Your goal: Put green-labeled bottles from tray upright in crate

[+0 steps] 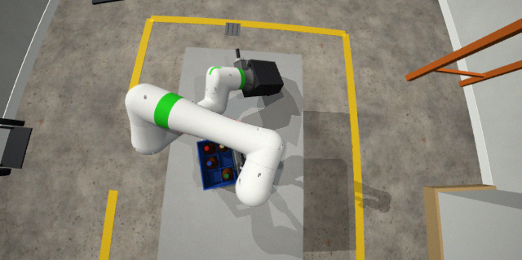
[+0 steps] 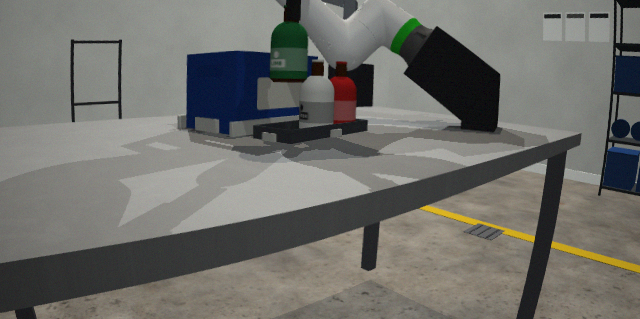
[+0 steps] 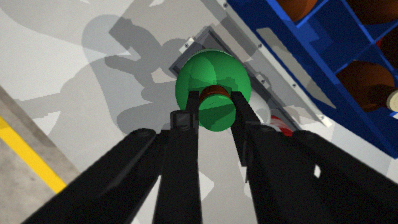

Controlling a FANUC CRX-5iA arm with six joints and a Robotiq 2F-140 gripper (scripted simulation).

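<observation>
My gripper [image 3: 214, 106] is shut on the neck of the green bottle [image 2: 288, 51] and holds it upright, well above the dark tray [image 2: 310, 130]. The bottle also shows from above in the wrist view [image 3: 213, 90]. A white bottle [image 2: 316, 100] and a red bottle [image 2: 343, 94] stand on the tray. The blue crate [image 2: 230, 91] stands just behind the tray. From above, the crate [image 1: 217, 168] holds bottles with red, blue and green caps; the arm hides part of it and the tray.
The arm's black base [image 2: 455, 81] stands on the table to the right of the tray. The table edge [image 2: 350, 209] runs across the front. Shelving [image 2: 622, 99] stands at the far right.
</observation>
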